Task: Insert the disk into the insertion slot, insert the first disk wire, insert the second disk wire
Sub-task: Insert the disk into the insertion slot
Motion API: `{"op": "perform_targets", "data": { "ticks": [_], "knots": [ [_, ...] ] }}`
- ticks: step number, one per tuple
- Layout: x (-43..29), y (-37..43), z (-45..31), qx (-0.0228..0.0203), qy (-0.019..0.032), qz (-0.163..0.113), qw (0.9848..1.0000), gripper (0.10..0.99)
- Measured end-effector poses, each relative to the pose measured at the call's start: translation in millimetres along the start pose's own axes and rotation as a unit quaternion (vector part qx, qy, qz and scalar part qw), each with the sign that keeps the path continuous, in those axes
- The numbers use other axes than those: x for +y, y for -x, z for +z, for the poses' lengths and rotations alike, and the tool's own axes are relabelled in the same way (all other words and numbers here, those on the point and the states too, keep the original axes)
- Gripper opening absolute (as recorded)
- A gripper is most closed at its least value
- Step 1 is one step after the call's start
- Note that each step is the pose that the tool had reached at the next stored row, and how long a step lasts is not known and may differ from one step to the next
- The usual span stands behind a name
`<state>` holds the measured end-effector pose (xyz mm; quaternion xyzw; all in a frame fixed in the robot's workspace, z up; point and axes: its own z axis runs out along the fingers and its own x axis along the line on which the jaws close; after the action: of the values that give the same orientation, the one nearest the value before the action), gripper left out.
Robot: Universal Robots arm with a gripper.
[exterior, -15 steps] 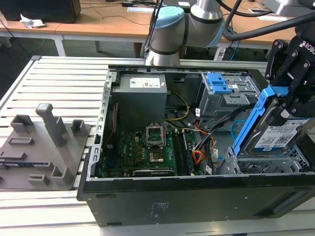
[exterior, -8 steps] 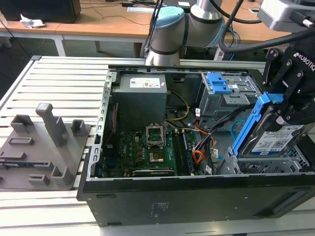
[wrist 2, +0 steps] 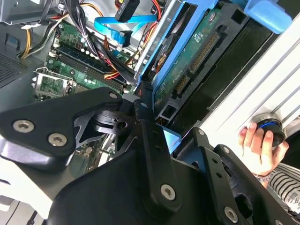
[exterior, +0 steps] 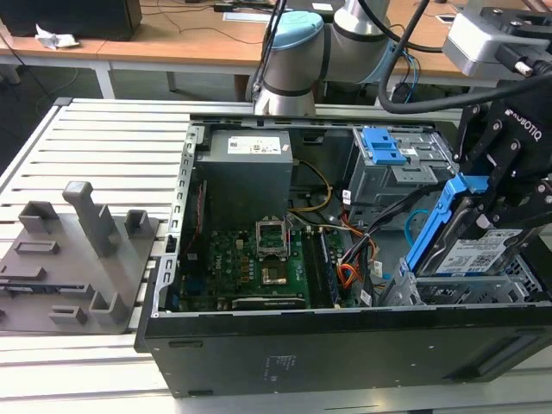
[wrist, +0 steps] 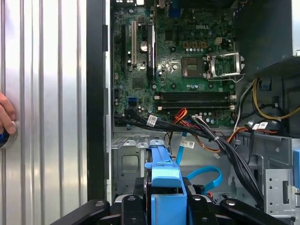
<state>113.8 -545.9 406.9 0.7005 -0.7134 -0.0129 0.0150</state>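
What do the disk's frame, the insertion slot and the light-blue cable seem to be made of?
The disk frame looks like moulded plastic: bright blue, smooth, slightly glossy. The slot is probably sheet steel: dull grey, thin perforated walls. The cable seems to have a flexible plastic sheath: flat, light blue, bending in a loop.

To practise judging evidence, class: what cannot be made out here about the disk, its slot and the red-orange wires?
Exterior view: the gripper covers the upper part of the disk; the near wall of the insertion slot hides whether the disk's lower end is inside.
First wrist view: the first disk wire runs under black cables, hiding its plug.
First wrist view: the hand is cut off by the edge.
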Motion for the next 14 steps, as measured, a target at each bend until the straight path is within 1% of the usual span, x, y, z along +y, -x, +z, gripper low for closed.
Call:
{"op": "perform_targets", "data": {
  "ticks": [6, 14],
  "knots": [
    [-0.2, 0.0, 4.2, 0.0000, 0.0000, 0.000, 1.0000, 0.365],
    [-0.2, 0.0, 4.5, 0.0000, 0.0000, 0.000, 1.0000, 0.365]
  ]
}}
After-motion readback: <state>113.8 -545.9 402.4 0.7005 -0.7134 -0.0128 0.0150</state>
